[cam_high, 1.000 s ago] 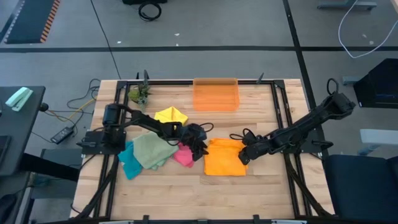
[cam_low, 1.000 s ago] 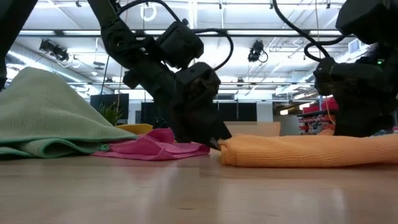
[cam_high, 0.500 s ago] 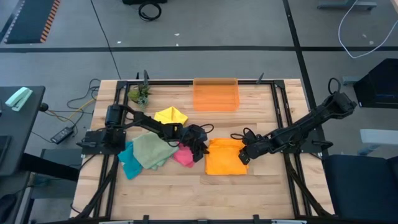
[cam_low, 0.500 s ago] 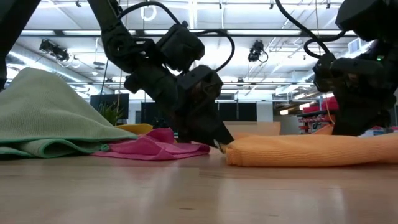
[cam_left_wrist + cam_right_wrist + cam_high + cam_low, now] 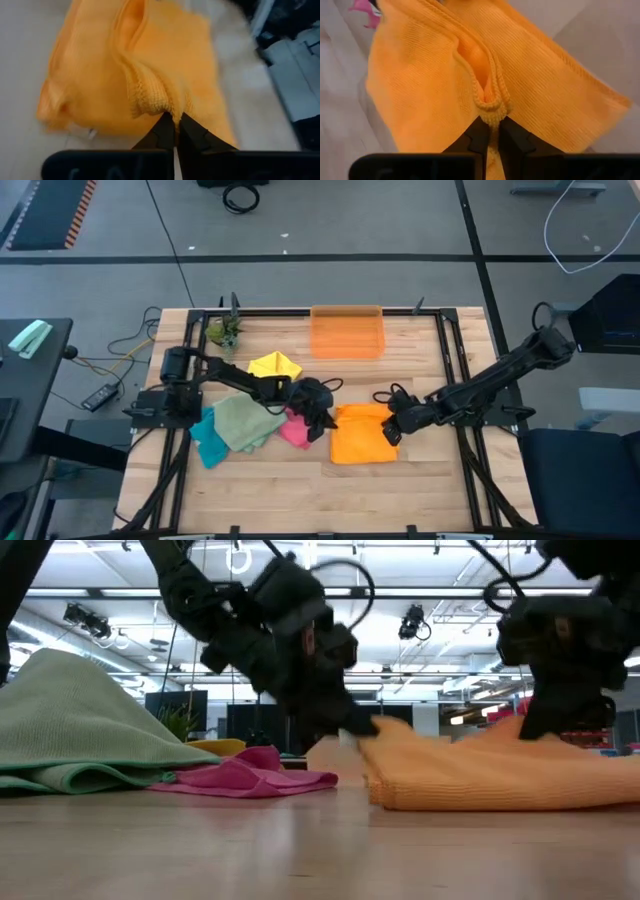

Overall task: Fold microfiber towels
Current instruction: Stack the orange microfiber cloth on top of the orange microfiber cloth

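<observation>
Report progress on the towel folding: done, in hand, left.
Done: nothing looks finished; no towel sits as a neat folded square. In hand: the orange towel, pinched at its left edge by the left gripper and at its right edge by the right gripper, both edges raised off the table. Left: the pink towel, sage green towel, teal towel and yellow towel lie crumpled.

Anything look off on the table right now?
Nothing damaged or spilled. Left gripper and right gripper each pinch an edge of the orange towel; the green towel and others lie in a loose unfolded heap.
</observation>
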Motion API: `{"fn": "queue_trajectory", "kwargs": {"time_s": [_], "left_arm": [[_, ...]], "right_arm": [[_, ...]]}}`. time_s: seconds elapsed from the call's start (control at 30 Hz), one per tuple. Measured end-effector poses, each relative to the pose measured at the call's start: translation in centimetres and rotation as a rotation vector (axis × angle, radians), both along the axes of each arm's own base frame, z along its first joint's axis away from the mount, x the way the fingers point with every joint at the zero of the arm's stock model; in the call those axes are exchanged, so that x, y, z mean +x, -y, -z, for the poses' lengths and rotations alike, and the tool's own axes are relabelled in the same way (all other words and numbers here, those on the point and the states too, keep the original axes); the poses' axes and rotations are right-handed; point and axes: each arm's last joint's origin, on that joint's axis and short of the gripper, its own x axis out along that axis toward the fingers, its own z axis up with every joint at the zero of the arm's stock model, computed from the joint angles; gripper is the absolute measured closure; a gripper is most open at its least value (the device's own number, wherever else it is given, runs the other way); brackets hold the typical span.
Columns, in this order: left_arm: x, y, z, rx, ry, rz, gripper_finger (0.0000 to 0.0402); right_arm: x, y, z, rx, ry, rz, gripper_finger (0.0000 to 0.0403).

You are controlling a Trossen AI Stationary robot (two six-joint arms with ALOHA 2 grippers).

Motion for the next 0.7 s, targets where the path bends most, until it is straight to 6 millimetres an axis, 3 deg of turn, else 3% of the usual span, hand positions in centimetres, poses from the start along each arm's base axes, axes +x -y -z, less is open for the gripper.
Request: {"fn": "queue_trajectory", "kwargs": {"time_s": [0.23, 0.43, 0.7], "left_arm": [[-0.3, -1.3, -2.5, 0.018, 0.068, -0.026, 0.0393], [-0.4, -2.3, -2.1, -0.002, 0.033, -0.077, 0.0382], [-0.4, -1.8, -2.0, 0.001, 0.017, -0.104, 0.0387]], "right_arm": [[-0.4, 0.3, -1.9, -0.094, -0.103, 0.024, 0.0361], [-0.5, 0.7, -2.7, -0.147, -0.152, 0.054, 0.0361], [-0.2, 1.9, -2.3, -0.184, -0.193, 0.095, 0.0361]]}}
